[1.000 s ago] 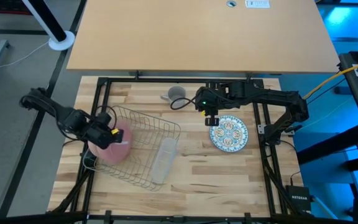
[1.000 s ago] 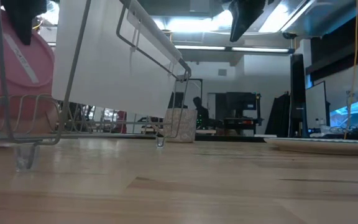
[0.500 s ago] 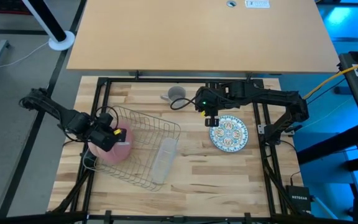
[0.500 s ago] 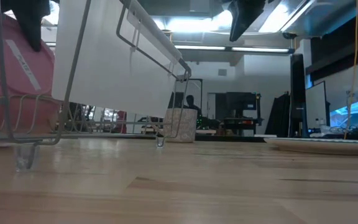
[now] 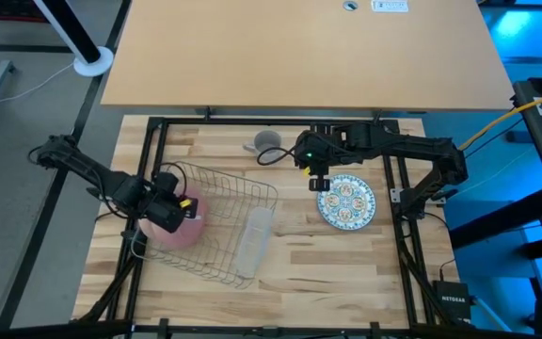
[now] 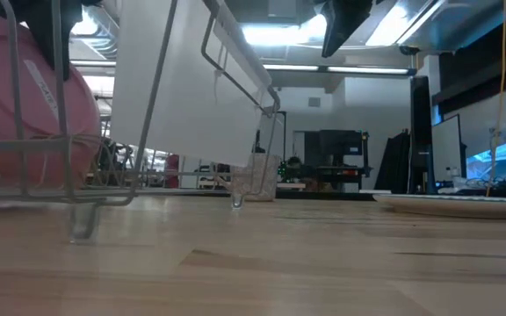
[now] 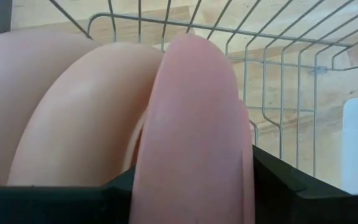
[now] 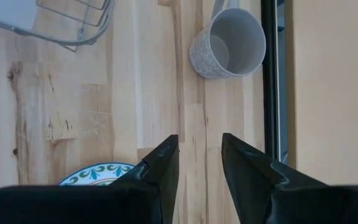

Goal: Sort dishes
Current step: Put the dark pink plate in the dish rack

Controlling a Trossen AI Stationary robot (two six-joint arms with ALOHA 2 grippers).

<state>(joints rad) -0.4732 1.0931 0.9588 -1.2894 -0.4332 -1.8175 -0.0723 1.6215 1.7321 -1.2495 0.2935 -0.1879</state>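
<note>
My left gripper [image 5: 168,209] is shut on a salmon-pink plate [image 5: 184,229] that stands on edge in the left end of the wire rack [image 5: 224,191]. The left wrist view shows a second pink plate [image 7: 73,118] close beside the held one [image 7: 191,106]. The green-blue patterned plate [image 5: 348,203] lies flat on the table at the right. My right gripper [image 5: 320,180] hangs open and empty over that plate's far left rim, fingers pointing down [image 8: 197,165]. My left gripper pinches the pink plate's upper rim [image 7: 194,177] between its two fingers, one on each face. It comes from the table's left, slanting down. The plate stands on edge [image 6: 25,105], with its lower part down among the rack's wires.
A white flat board [image 5: 252,240] leans in the rack's right part. A grey patterned mug [image 5: 267,143] stands on the table behind the rack, near my right gripper. Bare wood lies in front of the rack and of the patterned plate.
My left gripper has gone toward the table's right edge with the pink plate, farther into the rack. The rack has slid a little toward the right with it. My right gripper has kept still.
</note>
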